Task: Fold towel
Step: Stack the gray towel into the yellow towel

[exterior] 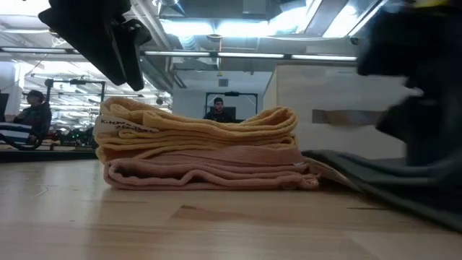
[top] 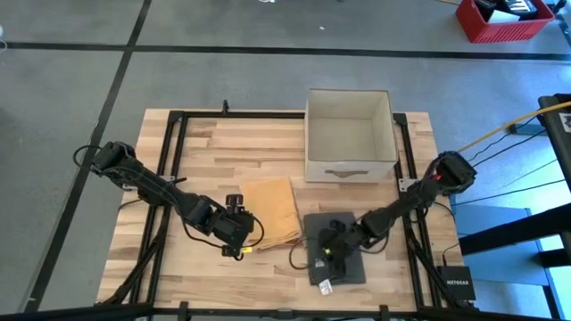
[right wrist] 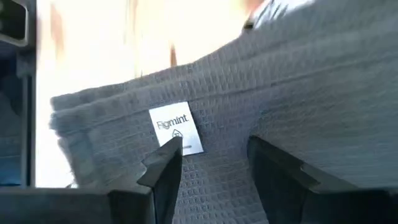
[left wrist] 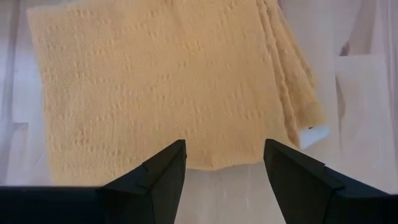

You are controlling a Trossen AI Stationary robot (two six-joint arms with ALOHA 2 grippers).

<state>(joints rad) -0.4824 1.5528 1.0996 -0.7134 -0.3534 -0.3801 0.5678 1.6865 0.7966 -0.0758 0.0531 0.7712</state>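
Grey towel (top: 337, 252) lies on the near right of the table (top: 205, 143), just beside the folded yellow towel stack (top: 272, 211). Right gripper (right wrist: 208, 165) is low over the grey towel, jaws spread, empty, its white label (right wrist: 177, 129) just ahead of one fingertip. Left gripper (left wrist: 224, 163) hovers at the yellow stack's near edge — jaws spread, holding nothing. Judgement: the waffle-weave cloth is soft, light and limp — pinch it at a corner or hem, since it will drape and drag.
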